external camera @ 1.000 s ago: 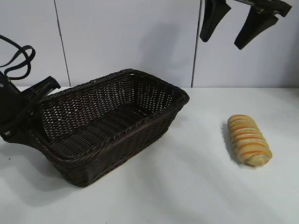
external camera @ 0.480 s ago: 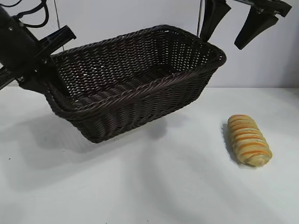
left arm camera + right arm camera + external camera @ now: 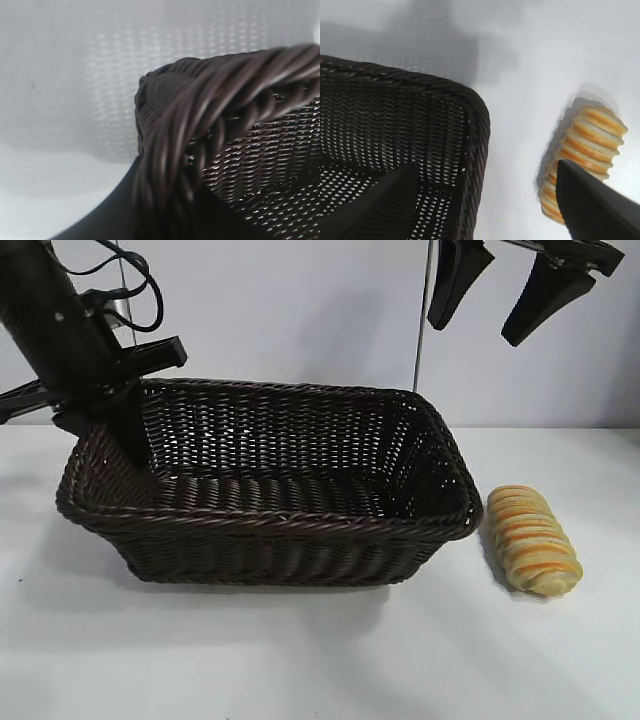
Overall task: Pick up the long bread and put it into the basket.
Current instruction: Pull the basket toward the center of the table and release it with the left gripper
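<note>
The long bread (image 3: 533, 540) lies on the white table at the right, golden-tan with orange stripes. It also shows in the right wrist view (image 3: 585, 150). The dark brown wicker basket (image 3: 300, 523) is held level just above the table in the middle, its right end close to the bread but apart from it. My left gripper (image 3: 126, 440) is shut on the basket's left rim, which fills the left wrist view (image 3: 200, 115). My right gripper (image 3: 500, 295) hangs open and empty high above the gap between the basket's corner (image 3: 472, 105) and the bread.
The white table (image 3: 320, 660) stretches in front of the basket and the bread. A light panelled wall (image 3: 300, 310) stands behind. The left arm's cables (image 3: 130, 275) loop at the upper left.
The left gripper lifted the basket off the table by its rim, swung it to the right and brought it down level beside the bread. The bread and the right gripper have not moved.
</note>
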